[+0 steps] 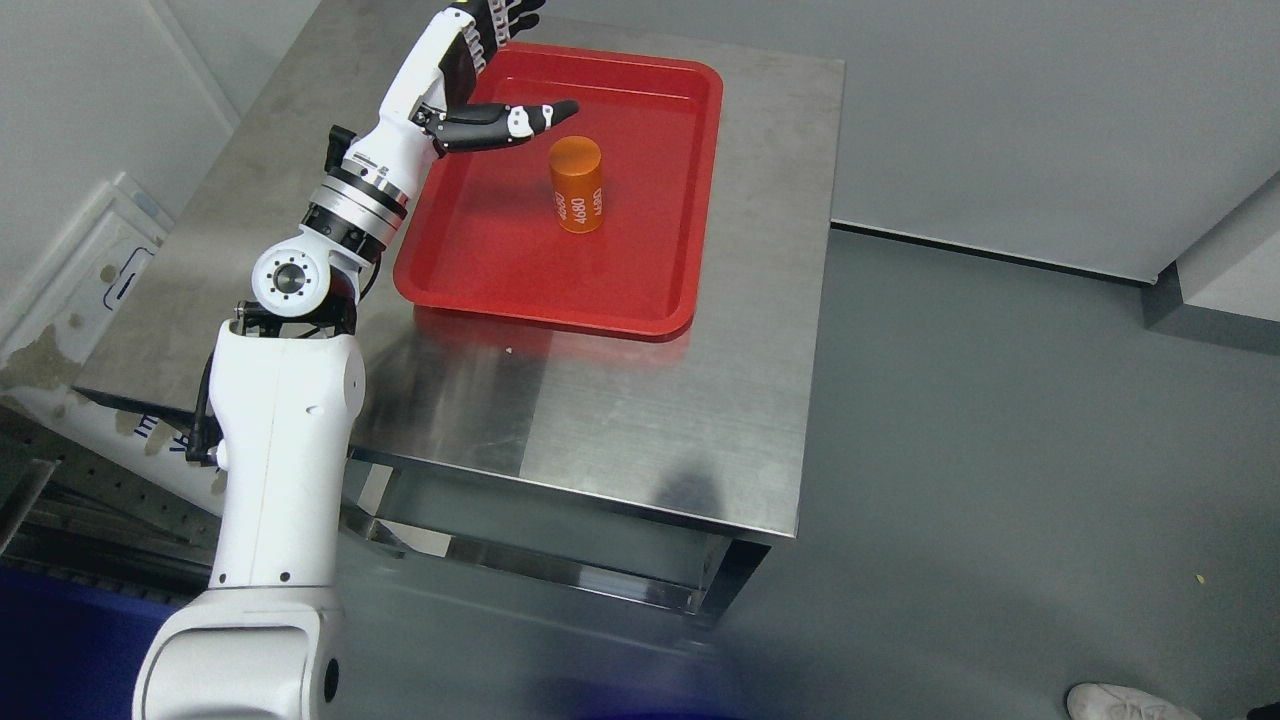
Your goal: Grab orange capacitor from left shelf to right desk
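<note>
Orange capacitor upright on red tray, marked 4680, standing free. Left hand raised over tray's far left edge, fingers spread and released, thumb pointing toward the capacitor, just short of it. Nothing between them. Tray sits on a steel surface. Grey floor to the right; white shoe at bottom corner.

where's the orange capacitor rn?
Head view, upper middle: the orange capacitor stands upright in the red tray on the steel table, just right of the open left robot hand, not touching it.
</note>
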